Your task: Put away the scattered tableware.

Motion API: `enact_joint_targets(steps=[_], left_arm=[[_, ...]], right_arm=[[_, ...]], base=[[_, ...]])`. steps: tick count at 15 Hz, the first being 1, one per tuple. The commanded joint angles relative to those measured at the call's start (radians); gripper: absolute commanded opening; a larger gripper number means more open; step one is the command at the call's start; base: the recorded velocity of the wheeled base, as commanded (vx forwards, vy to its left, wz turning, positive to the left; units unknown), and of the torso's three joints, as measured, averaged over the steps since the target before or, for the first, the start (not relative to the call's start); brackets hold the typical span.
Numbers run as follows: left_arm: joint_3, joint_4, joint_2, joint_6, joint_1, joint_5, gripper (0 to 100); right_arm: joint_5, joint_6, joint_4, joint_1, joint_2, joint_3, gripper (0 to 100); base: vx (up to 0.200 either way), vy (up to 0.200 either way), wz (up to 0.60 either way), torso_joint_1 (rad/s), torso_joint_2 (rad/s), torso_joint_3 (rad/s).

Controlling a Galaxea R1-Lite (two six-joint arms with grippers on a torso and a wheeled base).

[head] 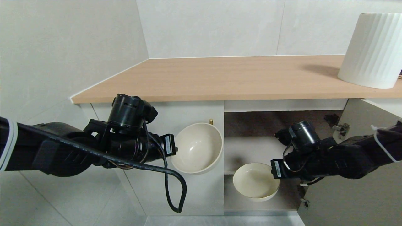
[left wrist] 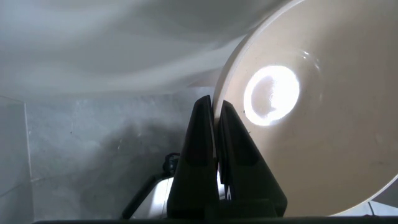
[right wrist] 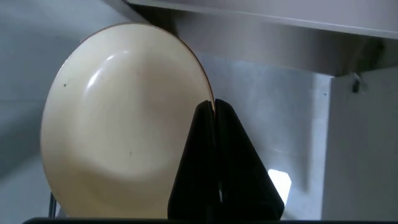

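My left gripper (head: pixel 176 150) is shut on the rim of a deep cream bowl (head: pixel 198 148), held tilted in front of the closed left cabinet door. In the left wrist view its fingers (left wrist: pixel 214 134) pinch the bowl (left wrist: pixel 317 106) at its edge. My right gripper (head: pixel 272 169) is shut on the rim of a shallower cream bowl (head: pixel 255 180), held in the open right cabinet compartment near its floor. The right wrist view shows that bowl (right wrist: pixel 124 118) clamped between the fingers (right wrist: pixel 214 124).
A wooden countertop (head: pixel 226 78) runs above the cabinet, with a tall white ribbed container (head: pixel 372 50) at its right end. The right cabinet door (head: pixel 355 188) stands open beside my right arm. A small brass knob (head: pixel 211 121) sits on the left door.
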Motion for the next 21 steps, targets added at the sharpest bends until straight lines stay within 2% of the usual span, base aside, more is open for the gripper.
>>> enact_joint_targets(steps=[1,5,7,13,16,21], left_arm=[[0.000,-0.002,-0.001,-0.001,0.000,-0.001,0],[0.000,0.000,-0.002,-0.001,0.000,0.001,0],[0.000,0.000,-0.001,-0.001,0.000,0.001,0],[0.000,-0.002,-0.002,0.001,-0.002,0.001,0],[0.000,0.000,-0.002,0.001,-0.005,0.001,0],[0.000,0.000,-0.002,0.004,-0.008,0.002,0]], right_arm=[[-0.018,0.024,-0.090,-0.016,0.142,-0.011,0],[-0.130,0.056,-0.311,-0.044,0.289,-0.019,0],[-0.135,0.056,-0.369,-0.072,0.332,-0.030,0],[-0.191,0.094,-0.374,-0.153,0.423,-0.135,0],[-0.211,0.154,-0.369,-0.161,0.467,-0.208,0],[-0.248,0.156,-0.369,-0.179,0.515,-0.303,0]], base=[[0.000,0.000,0.00,0.000,0.00,0.000],[0.000,0.000,0.00,0.000,0.00,0.000],[0.000,0.000,0.00,0.000,0.00,0.000],[0.000,0.000,0.00,0.000,0.00,0.000],[0.000,0.000,0.00,0.000,0.00,0.000],[0.000,0.000,0.00,0.000,0.00,0.000]])
